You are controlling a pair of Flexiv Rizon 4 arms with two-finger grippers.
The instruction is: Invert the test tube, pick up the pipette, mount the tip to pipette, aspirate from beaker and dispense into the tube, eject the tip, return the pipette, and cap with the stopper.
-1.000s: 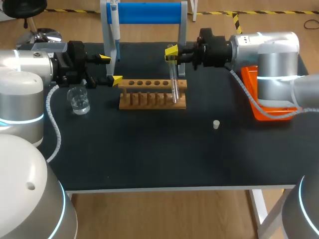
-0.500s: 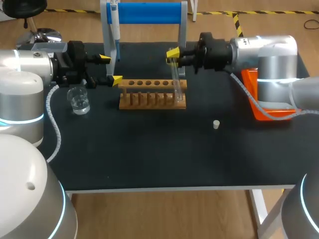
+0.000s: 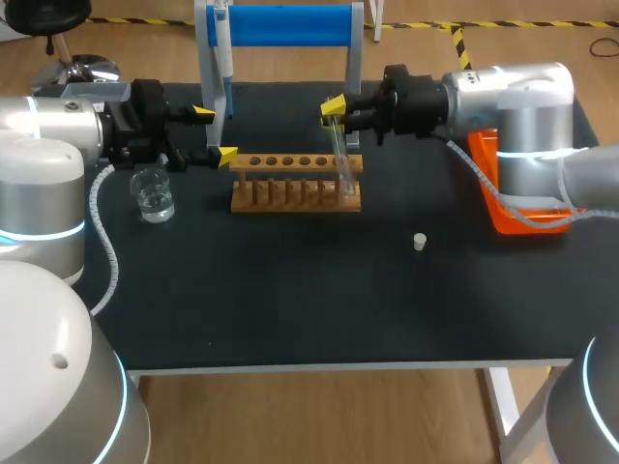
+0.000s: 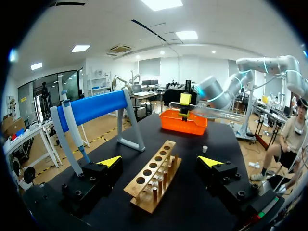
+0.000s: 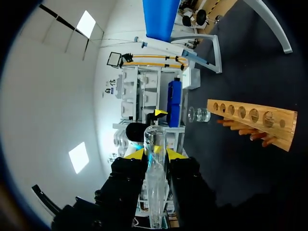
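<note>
Now the right gripper (image 3: 334,104) is clamped on the test tube (image 3: 339,159), which slants over the right end of the wooden rack (image 3: 290,193); the left gripper (image 3: 215,133) stands spread at the rack's left end, beside the hanging pipette (image 3: 222,53); the stopper (image 3: 420,242) lies apart on the table.

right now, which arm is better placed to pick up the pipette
Left arm. Its jaws stand open close beside the pipette hanging on the blue stand. The right arm has its jaws shut on the test tube at the wooden rack, so it is busy.
</note>
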